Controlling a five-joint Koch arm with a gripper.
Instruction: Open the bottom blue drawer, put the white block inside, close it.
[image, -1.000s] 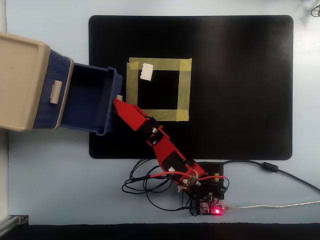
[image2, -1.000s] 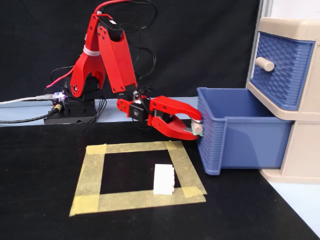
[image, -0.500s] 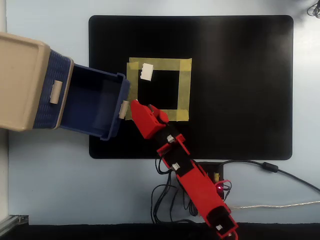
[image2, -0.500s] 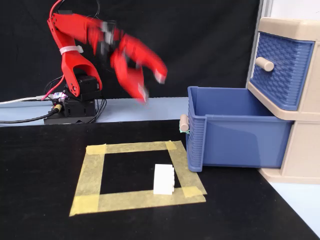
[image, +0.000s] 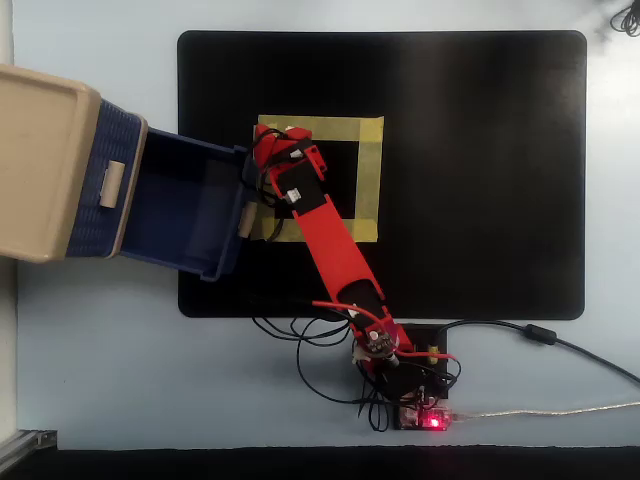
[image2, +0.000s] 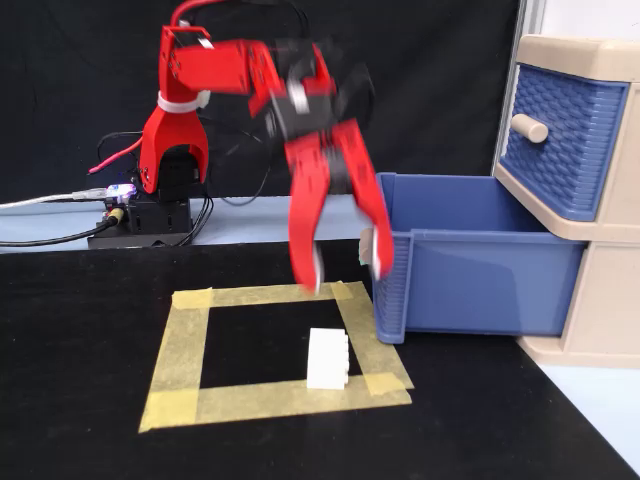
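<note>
White block (image2: 327, 358) lay inside the yellow tape square (image2: 180, 345), tool above it.

The block sat on the black mat (image2: 90, 440) at the near right of the square in the fixed view, untouched. The red tool (image2: 344, 268) hung over it, fingers spread wide and pointing down, grasping nothing. Just right of the square, the bottom blue drawer (image2: 480, 285) stood pulled out of the beige cabinet (image2: 600, 290), its tray bare. The upper blue drawer (image2: 560, 135) sat closed above. The arm's base (image: 410, 385) stood on the table beyond the square.
</note>
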